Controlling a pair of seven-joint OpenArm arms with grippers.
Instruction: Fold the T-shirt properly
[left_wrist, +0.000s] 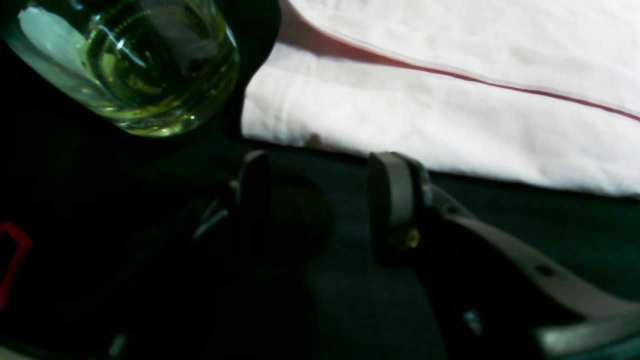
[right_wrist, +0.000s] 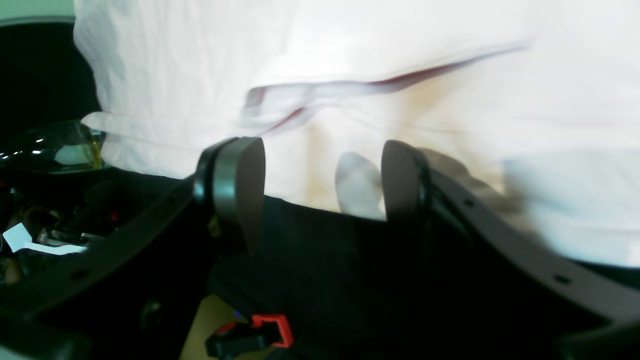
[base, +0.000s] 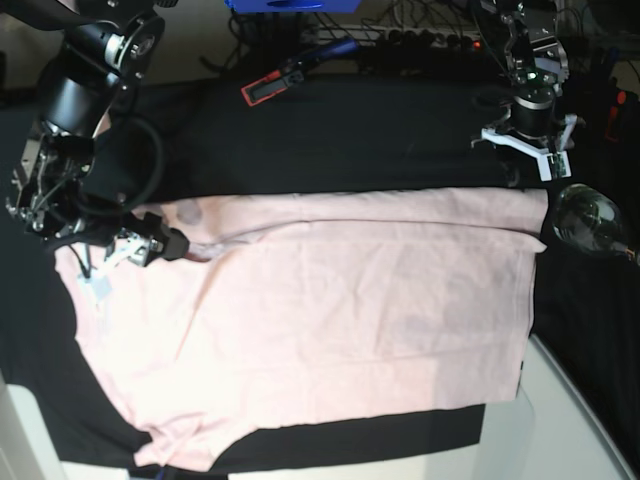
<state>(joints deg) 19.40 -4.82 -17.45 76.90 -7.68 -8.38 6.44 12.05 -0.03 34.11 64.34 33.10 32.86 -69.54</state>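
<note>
Two hands work the T-shirt, which lies spread on the black worktop. I keep the left hand spread above bare cloth beside the hem; the right hand stands parted at the shirt's edge, ready to pinch.

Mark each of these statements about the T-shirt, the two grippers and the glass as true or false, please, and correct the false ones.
1. The T-shirt lies spread on the black table cloth. True.
2. The left gripper holds a corner of the T-shirt. False: its jaws stand open over the black cloth, beside the shirt's edge.
3. A glass stands beside the shirt's edge, near the left gripper. True.
4. The right gripper is far from the shirt. False: it is at the shirt's edge, with pink cloth between its open jaws.
5. The glass stands on top of the shirt. False: it is off the shirt.
</note>
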